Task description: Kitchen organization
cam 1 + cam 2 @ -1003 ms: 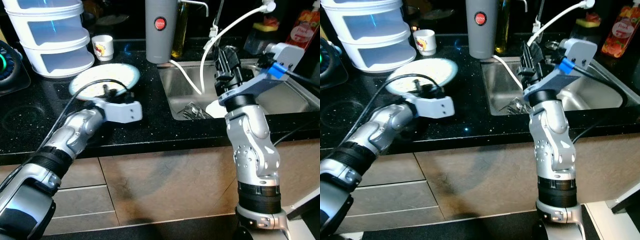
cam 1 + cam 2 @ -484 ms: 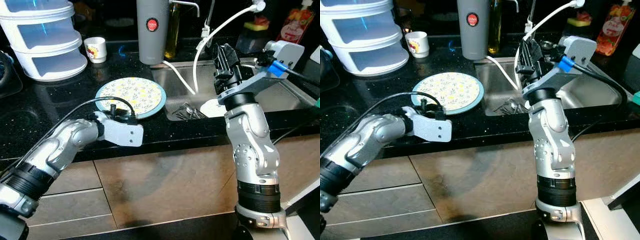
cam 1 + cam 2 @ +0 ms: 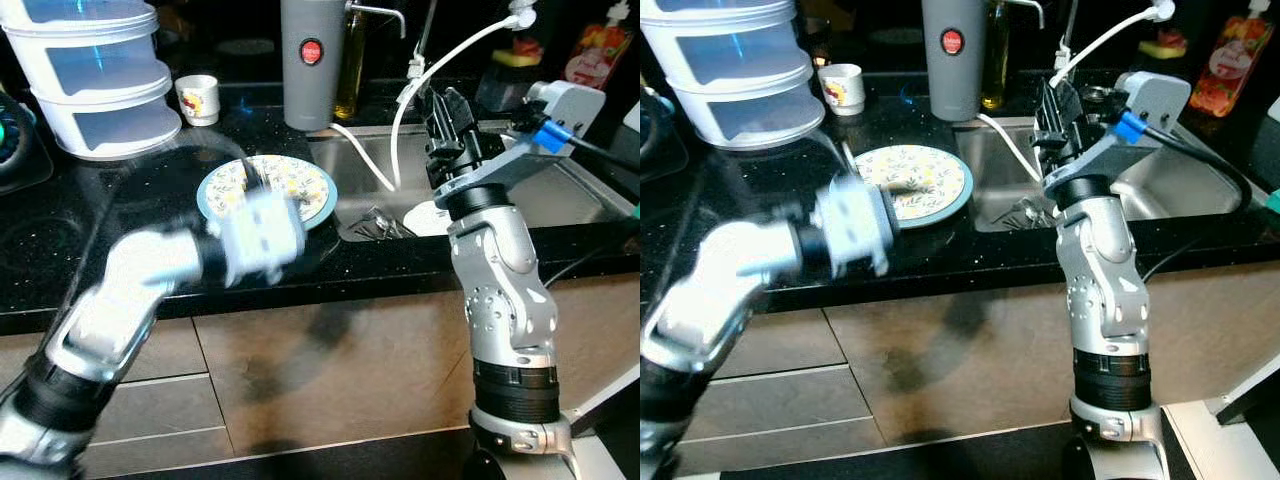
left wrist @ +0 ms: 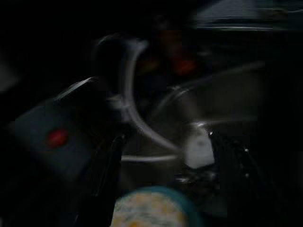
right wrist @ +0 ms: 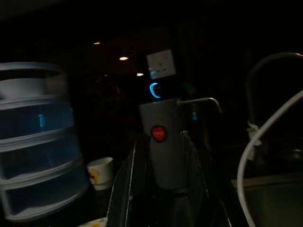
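Lifting away from the patterned plate (image 3: 268,186) beside the sink (image 3: 580,195), the blurred left gripper (image 4: 165,184) spreads its fingers apart, while the raised right gripper (image 5: 163,189) also stands parted.

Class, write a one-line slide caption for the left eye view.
Motion-blurred left gripper sweeps near a floral plate on the black counter; right gripper raised above the sink.

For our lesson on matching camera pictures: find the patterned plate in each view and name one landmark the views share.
Left eye view: the plate lies on the counter beside the sink, partly behind the blurred left arm.
Right eye view: the same spot, just beyond the blurred arm.
Left wrist view: its rim shows dimly at the picture's lower edge.
Right wrist view: a pale sliver at the lower edge may be it; too dark to be sure.
Shared landmark: the grey canister with the red button.
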Tool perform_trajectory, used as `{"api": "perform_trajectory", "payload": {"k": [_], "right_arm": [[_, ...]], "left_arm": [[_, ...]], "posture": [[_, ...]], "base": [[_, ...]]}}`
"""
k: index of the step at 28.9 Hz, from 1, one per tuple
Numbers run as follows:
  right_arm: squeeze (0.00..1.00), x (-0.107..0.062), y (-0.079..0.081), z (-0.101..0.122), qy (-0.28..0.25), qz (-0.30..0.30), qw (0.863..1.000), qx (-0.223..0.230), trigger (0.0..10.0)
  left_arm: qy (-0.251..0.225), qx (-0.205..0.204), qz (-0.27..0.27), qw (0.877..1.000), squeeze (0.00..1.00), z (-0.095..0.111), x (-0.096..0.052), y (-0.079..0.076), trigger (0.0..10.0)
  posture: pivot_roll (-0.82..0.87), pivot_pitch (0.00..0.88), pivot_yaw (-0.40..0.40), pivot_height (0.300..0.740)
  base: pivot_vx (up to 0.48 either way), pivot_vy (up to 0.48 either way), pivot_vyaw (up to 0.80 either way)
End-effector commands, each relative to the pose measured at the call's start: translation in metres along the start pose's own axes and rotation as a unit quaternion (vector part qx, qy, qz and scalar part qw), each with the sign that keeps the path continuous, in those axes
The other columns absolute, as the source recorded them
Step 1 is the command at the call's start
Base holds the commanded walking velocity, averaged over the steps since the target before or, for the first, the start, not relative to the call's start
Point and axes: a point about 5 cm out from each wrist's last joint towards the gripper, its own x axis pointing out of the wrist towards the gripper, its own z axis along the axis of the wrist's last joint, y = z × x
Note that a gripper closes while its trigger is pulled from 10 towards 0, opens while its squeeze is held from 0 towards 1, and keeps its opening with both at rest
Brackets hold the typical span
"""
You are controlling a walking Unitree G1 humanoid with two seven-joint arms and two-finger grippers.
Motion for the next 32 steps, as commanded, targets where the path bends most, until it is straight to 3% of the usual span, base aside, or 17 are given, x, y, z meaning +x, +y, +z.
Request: {"api": "perform_trajectory", "payload": {"k": [1, 3, 6, 7, 9, 10, 11, 12, 13, 15, 16, 17, 20, 21, 22, 27, 32], "right_arm": [[0.0, 0.0, -0.002, 0.001, -0.002, -0.005, 1.0, -0.001, 10.0], [0.0, 0.0, -0.002, 0.001, -0.002, -0.004, 1.0, -0.001, 10.0], [0.0, 0.002, -0.002, 0.001, -0.001, 0.0, 1.0, -0.002, 10.0], [0.0, 0.003, -0.001, 0.001, 0.0, 0.002, 1.0, -0.003, 10.0], [0.0, 0.004, 0.0, 0.001, -0.001, 0.004, 1.0, -0.004, 10.0], [0.0, 0.004, 0.0, 0.001, -0.001, 0.004, 1.0, -0.004, 10.0], [0.0, 0.004, 0.0, 0.001, -0.001, 0.005, 1.0, -0.005, 10.0], [0.0, 0.004, 0.0, 0.002, -0.001, 0.005, 1.0, -0.005, 10.0], [0.0, 0.004, 0.0, 0.002, -0.001, 0.005, 1.0, -0.005, 10.0], [0.0, 0.003, 0.0, 0.003, -0.002, 0.003, 1.0, -0.008, 10.0], [0.0, 0.002, -0.001, 0.003, -0.003, 0.002, 1.0, -0.009, 10.0], [0.0, 0.002, -0.001, 0.003, -0.003, 0.002, 1.0, -0.009, 10.0], [0.0, -0.001, -0.002, 0.001, 0.001, -0.001, 1.0, -0.009, 10.0], [0.0, -0.001, -0.002, 0.001, 0.001, -0.001, 1.0, -0.009, 10.0], [0.0, -0.001, 0.0, -0.001, 0.005, 0.002, 1.0, -0.007, 10.0], [0.0, -0.003, 0.003, -0.012, 0.027, 0.015, 0.999, -0.01, 10.0], [0.0, -0.01, 0.006, -0.029, 0.063, 0.028, 0.998, -0.011, 10.0]], "left_arm": [[0.097, -0.064, 0.093, 0.989, 0.0, -0.034, 0.0, 0.02, 10.0], [0.118, -0.085, 0.118, 0.982, 0.0, -0.04, 0.003, 0.025, 10.0], [0.177, -0.174, 0.232, 0.941, 0.0, -0.066, 0.012, 0.044, 10.0], [0.191, -0.217, 0.26, 0.921, 0.0, -0.075, 0.016, 0.047, 10.0], [0.203, -0.292, 0.289, 0.889, 0.0, -0.086, 0.021, 0.045, 10.0], [0.203, -0.292, 0.289, 0.889, 0.0, -0.086, 0.021, 0.045, 10.0], [0.209, -0.332, 0.302, 0.869, 0.0, -0.09, 0.026, 0.043, 10.0], [0.212, -0.354, 0.309, 0.857, 0.0, -0.092, 0.029, 0.042, 10.0], [0.212, -0.354, 0.309, 0.857, 0.0, -0.092, 0.029, 0.042, 10.0], [0.228, -0.391, 0.338, 0.825, 0.0, -0.097, 0.032, 0.043, 10.0], [0.233, -0.405, 0.345, 0.814, 0.0, -0.098, 0.032, 0.044, 10.0], [0.233, -0.405, 0.345, 0.814, 0.0, -0.098, 0.032, 0.044, 10.0], [0.253, -0.445, 0.373, 0.774, 0.0, -0.104, 0.03, 0.047, 10.0], [0.253, -0.445, 0.373, 0.774, 0.0, -0.104, 0.03, 0.047, 10.0], [0.265, -0.437, 0.396, 0.763, 0.0, -0.107, 0.024, 0.052, 10.0], [0.287, -0.412, 0.416, 0.758, 0.0, -0.114, 0.013, 0.058, 10.0], [0.293, -0.429, 0.419, 0.745, 0.0, -0.119, 0.004, 0.061, 10.0]], "posture": [[0.05, 0.0, -0.019, 0.74], [0.05, 0.0, -0.019, 0.74], [0.05, 0.0, -0.025, 0.74], [0.04, 0.0, -0.025, 0.74], [0.04, 0.0, -0.023, 0.74], [0.04, 0.0, -0.023, 0.74], [0.03, 0.0, -0.017, 0.74], [0.03, 0.0, -0.017, 0.74], [0.03, 0.0, -0.017, 0.74], [0.02, 0.0, -0.008, 0.74], [0.02, 0.0, -0.008, 0.74], [0.02, 0.0, -0.008, 0.74], [0.02, 0.0, -0.004, 0.74], [0.02, 0.0, -0.004, 0.74], [0.02, 0.0, -0.003, 0.74], [0.03, 0.004, -0.008, 0.74], [0.04, 0.01, -0.01, 0.74]], "base": [[0.0, 0.0, 0.0], [0.0, 0.0, 0.0], [0.0, 0.0, 0.0], [0.0, 0.0, 0.0], [0.0, 0.0, 0.0], [0.0, 0.0, 0.0], [0.0, 0.0, 0.0], [0.0, 0.0, 0.0], [0.0, 0.0, 0.0], [0.0, 0.0, 0.0], [0.0, 0.0, 0.0], [0.0, 0.0, 0.0], [0.0, 0.0, 0.0], [0.0, 0.0, 0.0], [0.0, 0.0, 0.0], [0.0, 0.0, 0.0], [0.0, 0.0, 0.0]]}}
